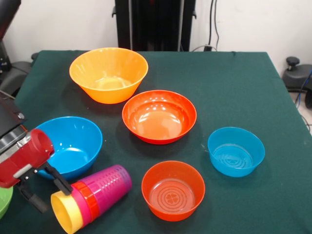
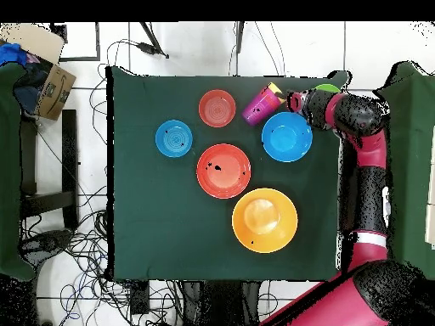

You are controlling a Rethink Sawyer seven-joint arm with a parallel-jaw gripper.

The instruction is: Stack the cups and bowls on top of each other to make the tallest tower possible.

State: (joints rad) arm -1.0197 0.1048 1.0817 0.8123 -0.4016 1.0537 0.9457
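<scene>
Lying tilted on its side, the tower (image 1: 92,197) sits beside the spread hand (image 1: 46,187).

You've got the tower (image 1: 92,197) (image 2: 262,105) lying on its side, yellow rim outward, purple base toward the small translucent orange bowl (image 1: 173,190) (image 2: 217,108). Bowls sit separate, upright: lg orange-yellow (image 1: 108,74), lg blue (image 1: 70,145), red-orange (image 1: 159,116), sm blue (image 1: 236,151).

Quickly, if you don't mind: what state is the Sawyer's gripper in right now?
Gripper: open, holding nothing, its black fingers beside the yellow rim of the tipped-over nested cups.
</scene>
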